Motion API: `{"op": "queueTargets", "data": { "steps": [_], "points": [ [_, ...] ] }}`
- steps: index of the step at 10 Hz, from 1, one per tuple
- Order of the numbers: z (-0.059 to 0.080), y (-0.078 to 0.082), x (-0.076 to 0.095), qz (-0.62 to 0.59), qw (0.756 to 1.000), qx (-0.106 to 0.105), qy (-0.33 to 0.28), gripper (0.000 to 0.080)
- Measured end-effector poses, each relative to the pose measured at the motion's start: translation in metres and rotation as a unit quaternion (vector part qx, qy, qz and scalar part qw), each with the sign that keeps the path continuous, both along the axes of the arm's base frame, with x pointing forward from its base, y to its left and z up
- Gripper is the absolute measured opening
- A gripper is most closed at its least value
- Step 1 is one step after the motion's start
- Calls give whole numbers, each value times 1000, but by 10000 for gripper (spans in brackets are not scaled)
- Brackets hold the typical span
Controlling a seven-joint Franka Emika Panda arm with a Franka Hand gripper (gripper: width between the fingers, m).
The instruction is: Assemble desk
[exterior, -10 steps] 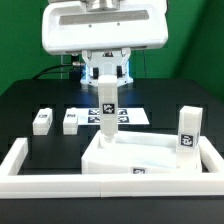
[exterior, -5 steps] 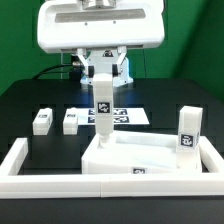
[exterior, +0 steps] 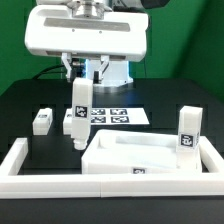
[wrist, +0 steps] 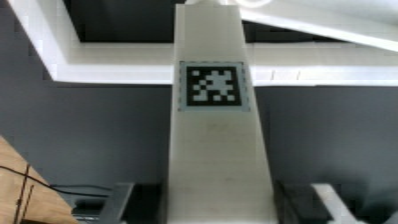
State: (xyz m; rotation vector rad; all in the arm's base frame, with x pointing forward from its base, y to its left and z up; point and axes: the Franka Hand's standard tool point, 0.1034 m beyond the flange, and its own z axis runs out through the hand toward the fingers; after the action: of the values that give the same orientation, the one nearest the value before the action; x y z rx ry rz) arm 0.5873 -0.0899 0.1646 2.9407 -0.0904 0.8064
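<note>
My gripper (exterior: pixel 80 82) is shut on a long white desk leg (exterior: pixel 78 120) and holds it upright, tag facing the camera. The leg's lower end hangs just off the desk top's end on the exterior view's left. The desk top (exterior: pixel 150 158), a white tray with a raised rim, lies inside the white border. In the wrist view the held leg (wrist: pixel 217 130) runs away from my gripper (wrist: pixel 217 206), with dark fingers (wrist: pixel 118 204) on either side of it. Another leg (exterior: pixel 186 130) stands upright at the exterior view's right. Two more lie flat, one (exterior: pixel 42 121) in full view, one (exterior: pixel 67 122) partly hidden by the held leg.
Long white bars (exterior: pixel 22 160) frame the work area on three sides. The marker board (exterior: pixel 118 115) lies flat behind the desk top on the black table. The robot's white base (exterior: pixel 110 70) stands at the back.
The arm has swung toward the exterior view's left with the leg, from over the desk top's corner to just beyond its end. The grip is unchanged.
</note>
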Motion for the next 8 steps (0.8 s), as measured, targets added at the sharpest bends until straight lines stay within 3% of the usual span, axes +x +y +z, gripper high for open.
{"op": "queueTargets", "data": {
  "steps": [5,8],
  "points": [
    [-3,12,-1,7,999,35,39,285],
    [-13,18,-2,11,999,31,42,285]
  ]
}}
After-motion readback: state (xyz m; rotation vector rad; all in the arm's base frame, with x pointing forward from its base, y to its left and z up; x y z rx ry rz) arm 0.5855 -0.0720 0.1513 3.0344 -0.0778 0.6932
